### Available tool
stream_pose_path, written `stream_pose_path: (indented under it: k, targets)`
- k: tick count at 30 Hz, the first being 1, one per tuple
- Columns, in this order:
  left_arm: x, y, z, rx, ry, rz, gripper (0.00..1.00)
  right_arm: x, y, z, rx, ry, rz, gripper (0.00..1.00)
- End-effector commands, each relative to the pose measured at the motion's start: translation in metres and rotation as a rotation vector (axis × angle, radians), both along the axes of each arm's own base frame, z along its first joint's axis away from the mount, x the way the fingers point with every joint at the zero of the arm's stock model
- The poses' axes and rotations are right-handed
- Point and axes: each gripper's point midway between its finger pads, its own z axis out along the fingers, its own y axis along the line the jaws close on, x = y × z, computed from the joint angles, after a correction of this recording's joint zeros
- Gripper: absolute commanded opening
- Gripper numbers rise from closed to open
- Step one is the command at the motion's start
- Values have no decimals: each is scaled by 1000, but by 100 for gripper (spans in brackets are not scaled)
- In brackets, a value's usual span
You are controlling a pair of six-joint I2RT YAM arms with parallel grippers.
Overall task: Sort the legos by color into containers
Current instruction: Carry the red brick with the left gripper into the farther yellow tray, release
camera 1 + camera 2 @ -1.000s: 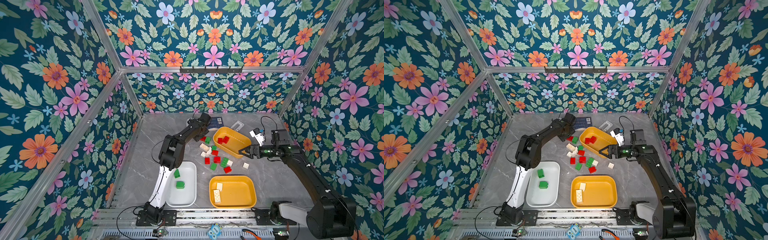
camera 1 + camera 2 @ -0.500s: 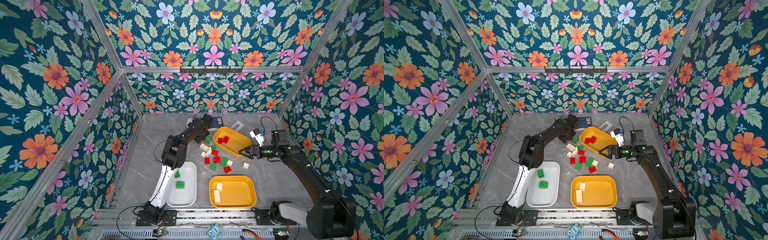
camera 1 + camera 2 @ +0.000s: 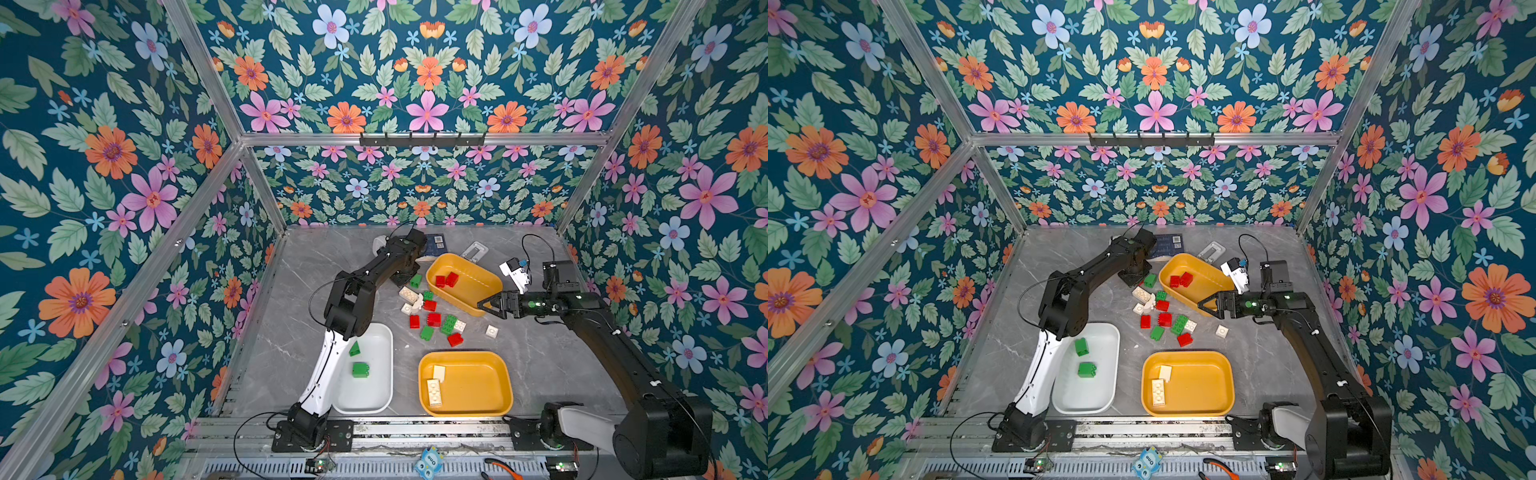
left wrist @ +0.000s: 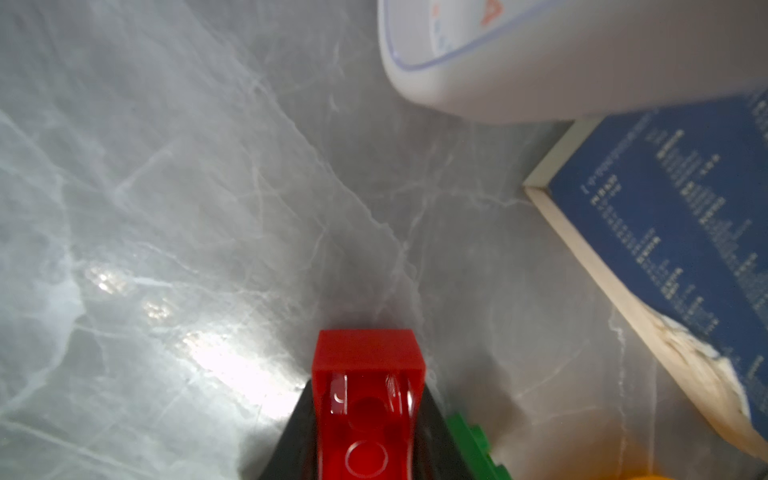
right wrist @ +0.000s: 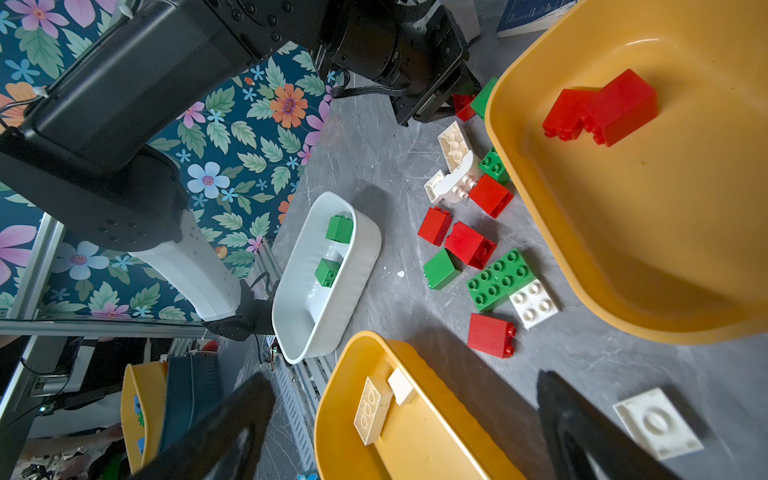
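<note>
While the left gripper [image 3: 401, 277] pinches a red brick [image 4: 368, 365] between its jaws near the middle of the tabletop's far edge, the sorting looks partly done. The white tub [image 3: 374, 395] at the near left corner holds two green bricks [image 3: 360, 369]. Loose bricks [image 3: 432, 320] lie mid-table. The far yellow tub [image 3: 473, 286] holds two reds, and the near yellow tub [image 3: 478, 386] holds two cream ones.

The step calls for a straight lift, since a green brick [image 4: 473, 440] sits just beside the jaws. A short carry rightward should follow, then a low release over the far tub's bare floor. The right gripper [image 3: 484, 306], jaws spread and empty, hangs by that tub's near rim, so the path should avoid it.

The blue card [image 4: 685, 232] carries white print too blurred to read, and the orange marks on the white gadget [image 4: 582, 62] are illegible.
</note>
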Motion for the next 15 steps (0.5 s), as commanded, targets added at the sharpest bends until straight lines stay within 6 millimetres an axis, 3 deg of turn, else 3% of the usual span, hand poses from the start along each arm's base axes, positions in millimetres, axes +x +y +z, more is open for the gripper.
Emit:
stream_pose_path:
  k: [1, 5, 11, 15]
  targets:
    - [3, 8, 20, 39, -28, -54, 27, -1, 0, 4, 0, -18, 6, 99]
    - [8, 9, 61, 65, -110, -152, 27, -1, -1, 7, 3, -26, 3, 99]
    - [-8, -24, 110, 73, -207, -433, 27, 5, -9, 8, 7, -30, -38, 99]
    - [-29, -64, 128, 76, -265, -632, 27, 7, -11, 9, -5, -36, -44, 99]
